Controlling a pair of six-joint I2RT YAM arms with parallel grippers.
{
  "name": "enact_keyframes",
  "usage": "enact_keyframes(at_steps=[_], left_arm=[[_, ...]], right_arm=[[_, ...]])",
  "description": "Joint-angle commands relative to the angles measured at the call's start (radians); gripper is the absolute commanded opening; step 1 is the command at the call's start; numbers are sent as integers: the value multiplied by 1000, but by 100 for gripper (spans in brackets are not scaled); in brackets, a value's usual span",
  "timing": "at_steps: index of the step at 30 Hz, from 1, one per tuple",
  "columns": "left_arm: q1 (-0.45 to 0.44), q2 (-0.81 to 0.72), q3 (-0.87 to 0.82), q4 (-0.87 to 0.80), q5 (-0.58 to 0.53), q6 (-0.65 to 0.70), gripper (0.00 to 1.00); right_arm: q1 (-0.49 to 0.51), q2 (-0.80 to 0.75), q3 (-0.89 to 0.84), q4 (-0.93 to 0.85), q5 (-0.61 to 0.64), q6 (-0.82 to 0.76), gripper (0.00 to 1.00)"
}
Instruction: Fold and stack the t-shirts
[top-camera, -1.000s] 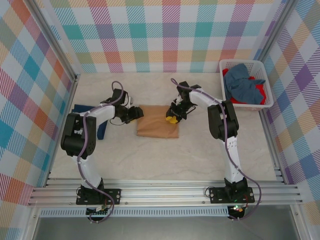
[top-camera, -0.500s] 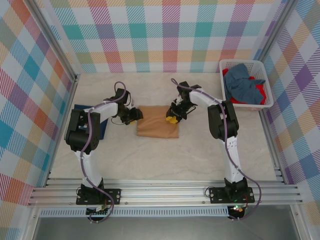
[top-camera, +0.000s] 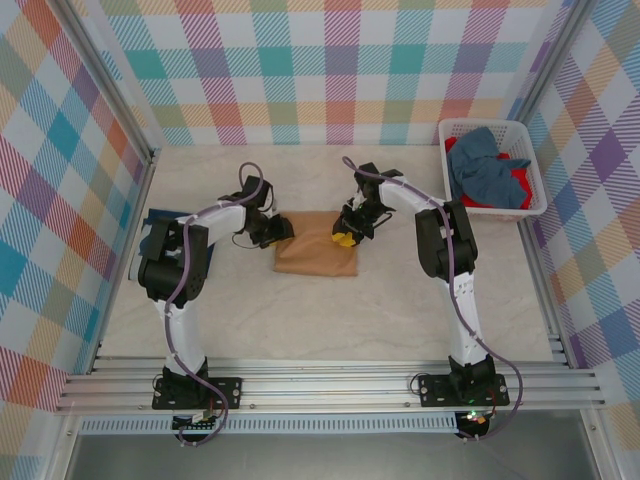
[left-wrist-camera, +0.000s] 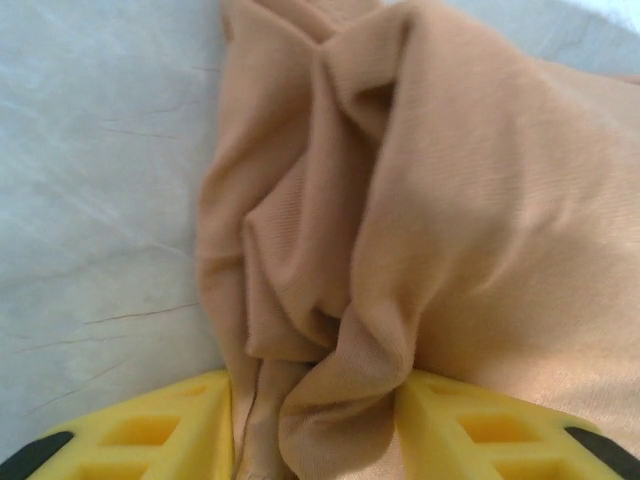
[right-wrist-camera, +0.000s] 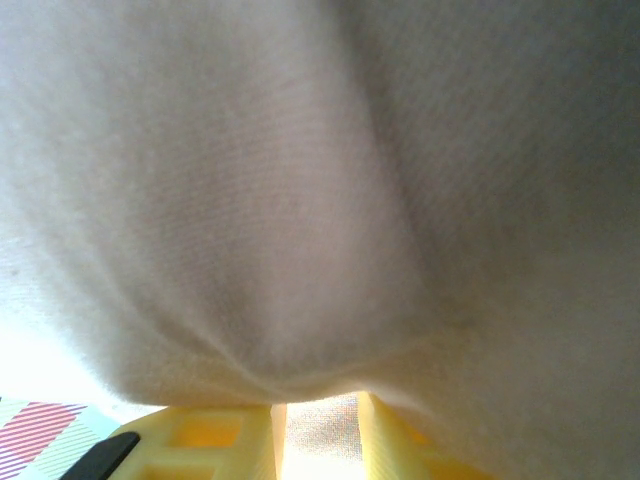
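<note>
The tan t-shirt (top-camera: 312, 250) lies folded into a rectangle at the table's middle. My left gripper (top-camera: 275, 228) sits at its far left corner. In the left wrist view a bunched fold of the tan t-shirt (left-wrist-camera: 400, 200) fills the gap between the yellow fingers (left-wrist-camera: 150, 430), so the left gripper (left-wrist-camera: 315, 440) is closing on it. My right gripper (top-camera: 347, 236) is at the shirt's far right edge. In the right wrist view the right gripper (right-wrist-camera: 315, 435) stands part open, with tan cloth (right-wrist-camera: 300, 200) showing in the gap. A navy t-shirt (top-camera: 158, 217) lies at the left, partly under my left arm.
A white lattice basket (top-camera: 495, 125) stands at the back right, holding a blue shirt (top-camera: 488, 165) and a red one (top-camera: 515, 185). Metal posts and checked walls close in the table on three sides; a rail runs along the near edge.
My left arm has swung right and its gripper has shifted a little toward the tan shirt's far left corner. The right gripper and the shirt have hardly moved.
</note>
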Motion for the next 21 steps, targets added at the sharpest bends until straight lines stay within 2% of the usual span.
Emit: enact_keyframes(at_steps=[1, 5, 13, 18, 21], left_arm=[[-47, 62, 2, -28, 64, 4, 41], [-50, 74, 24, 5, 76, -20, 32], [-43, 15, 32, -36, -37, -22, 0], [-28, -99, 16, -104, -104, -11, 0], [-26, -149, 24, -156, -105, 26, 0]], right_arm=[[-6, 54, 1, -29, 26, -13, 25], [-6, 52, -5, -28, 26, -15, 25], [-6, 50, -3, -27, 24, -14, 25], [-5, 16, -2, -9, 10, -31, 36], [-5, -46, -17, 17, 7, -32, 43]])
